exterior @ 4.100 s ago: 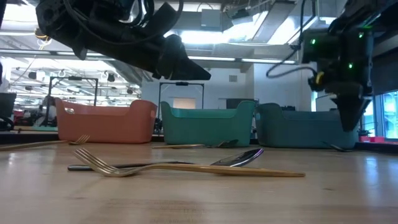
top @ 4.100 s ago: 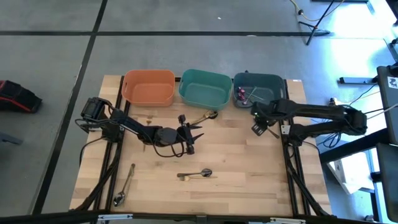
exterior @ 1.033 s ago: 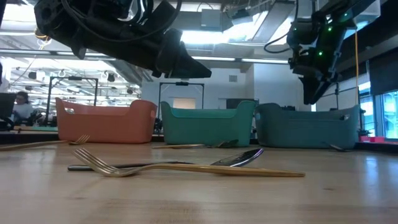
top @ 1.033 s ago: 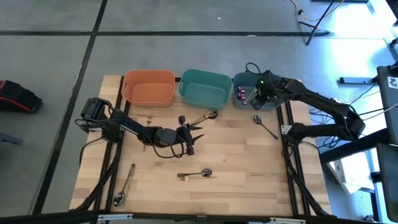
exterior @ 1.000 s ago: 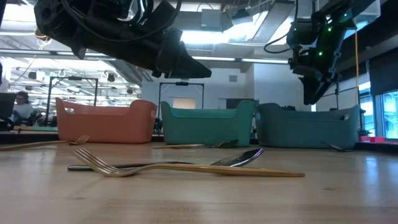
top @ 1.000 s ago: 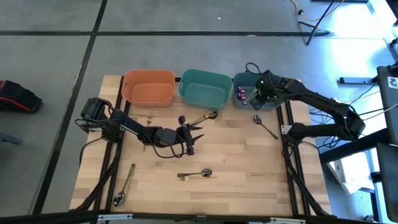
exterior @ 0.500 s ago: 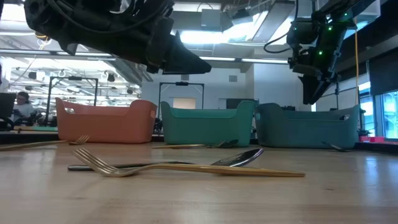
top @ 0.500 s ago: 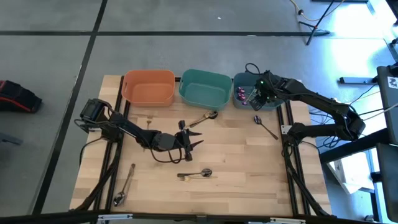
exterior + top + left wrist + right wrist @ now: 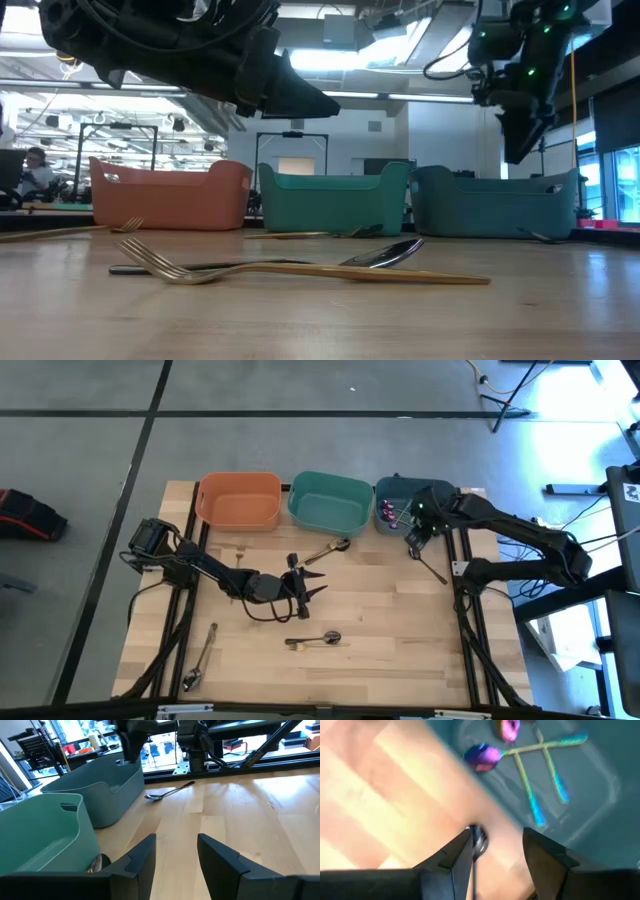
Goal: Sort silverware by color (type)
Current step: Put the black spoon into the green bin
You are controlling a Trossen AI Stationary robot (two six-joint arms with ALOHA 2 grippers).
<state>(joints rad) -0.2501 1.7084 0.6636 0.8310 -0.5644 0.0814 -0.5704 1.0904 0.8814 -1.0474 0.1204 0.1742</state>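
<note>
1. Silverware lies scattered on the wooden surface (image 9: 380, 620), and the right arm's fingers (image 9: 547, 855) are spread with nothing between them; below their gap sits the bowl of a dark spoon (image 9: 478, 839), its handle partly hidden from that camera.
2. In the high view the right gripper (image 9: 417, 532) hangs at the front edge of the blue-grey bin (image 9: 440, 490), over the head of that dark spoon (image 9: 428, 565).
3. Inside the bin lie iridescent purple-blue pieces (image 9: 520, 750); blur makes it hard to tell spoons from forks.
4. The left gripper (image 9: 312, 582) hovers mid-surface, its fingers (image 9: 220, 857) apart and empty.
5. Just beyond it, a dark spoon and a gold piece rest near the teal bin (image 9: 330, 505); the left wrist camera catches only their tips.
6. Nearer the front, a gold fork (image 9: 300, 268) crosses a dark spoon (image 9: 385, 254).
7. At the front left lies a silver spoon.
8. The orange bin (image 9: 239, 500) stands beside the teal one.
</note>
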